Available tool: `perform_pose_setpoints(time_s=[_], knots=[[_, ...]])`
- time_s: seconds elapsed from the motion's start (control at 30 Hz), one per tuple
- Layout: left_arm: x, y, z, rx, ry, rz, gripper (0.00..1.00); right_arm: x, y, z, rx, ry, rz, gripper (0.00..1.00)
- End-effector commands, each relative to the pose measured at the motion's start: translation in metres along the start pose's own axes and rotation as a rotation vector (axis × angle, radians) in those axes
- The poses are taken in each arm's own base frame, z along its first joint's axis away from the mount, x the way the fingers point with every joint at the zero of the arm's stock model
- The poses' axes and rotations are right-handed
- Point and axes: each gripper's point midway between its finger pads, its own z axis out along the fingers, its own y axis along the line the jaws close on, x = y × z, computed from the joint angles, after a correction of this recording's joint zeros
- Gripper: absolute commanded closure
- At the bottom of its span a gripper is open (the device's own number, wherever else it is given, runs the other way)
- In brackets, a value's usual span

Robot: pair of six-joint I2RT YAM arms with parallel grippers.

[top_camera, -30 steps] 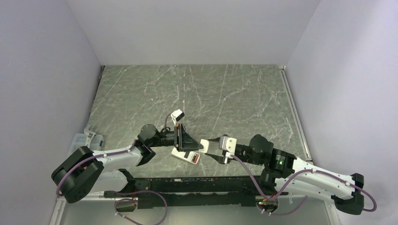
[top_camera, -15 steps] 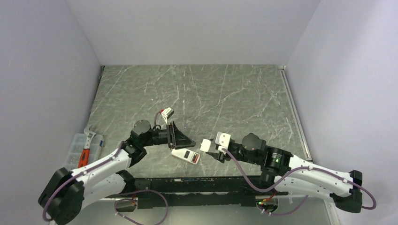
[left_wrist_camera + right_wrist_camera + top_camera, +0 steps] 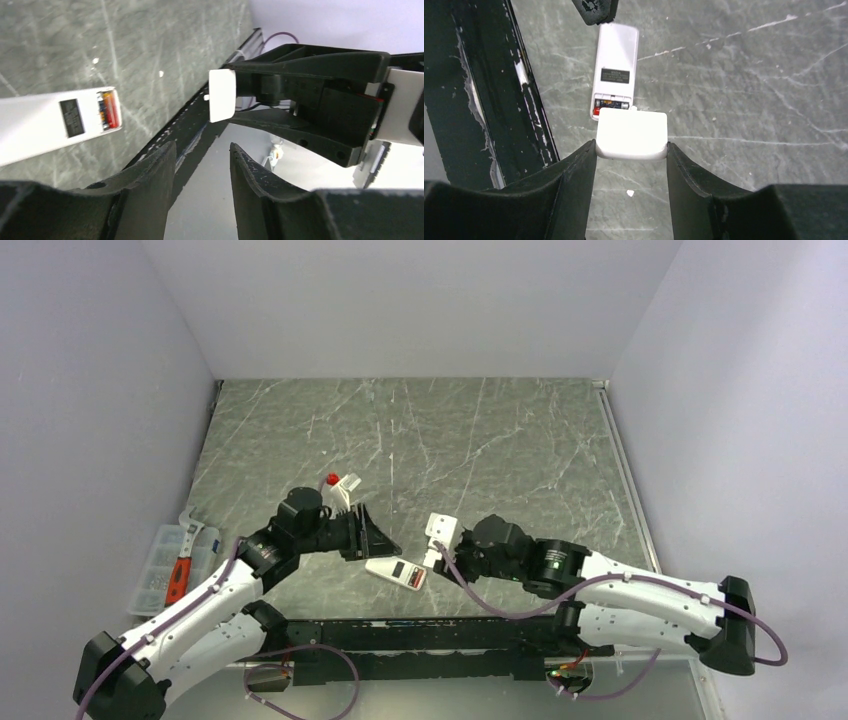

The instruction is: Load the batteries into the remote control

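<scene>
top, left-wrist and right-wrist views. the remote control [image 3: 395,572] is being shown lying flat on the grey marbled tabletop [image 3: 500,440], close to its near edge and between the two arms. the white back with its dark label is being turned upward. the compartment at the end nearer the right arm is being shown uncovered. the batteries [image 3: 109,109] are being seen inside it, side by side, as dark and red-orange bands.

a small flat white square piece [image 3: 632,134] is being gripped by the right gripper [image 3: 631,146], whose jaws are being pressed on two opposite edges of it. the piece is being held well above the tabletop, clear of the open end of the remote.

the left gripper [image 3: 202,150] is being held near the closed end of the remote, apart from it. its jaws are being shown narrowly parted and empty.

a clear parts box [image 3: 160,570] with an orange-handled tool [image 3: 178,575] on it is being seen at the left edge of the top view.
</scene>
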Motion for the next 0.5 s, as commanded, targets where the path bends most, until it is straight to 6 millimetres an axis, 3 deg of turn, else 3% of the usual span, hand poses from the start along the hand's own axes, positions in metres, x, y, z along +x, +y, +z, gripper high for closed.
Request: perform_pose_setpoints(time_s=[0.0,0.23,0.47], knots=[[-0.001,0.022,-0.006,-0.12,-0.017,0.051,0.52,-0.004,0.0,0.006,0.002,0.038,0.027,0.81],[0.005,0.044,-0.006,-0.195,-0.012,0.05,0.52,0.006,0.011,0.03,-0.042,0.08,0.05,0.81],[0.011,0.083,-0.011,-0.362,-0.016,0.028,0.51,0.023,0.016,0.056,-0.056,0.161,0.054,0.81]])
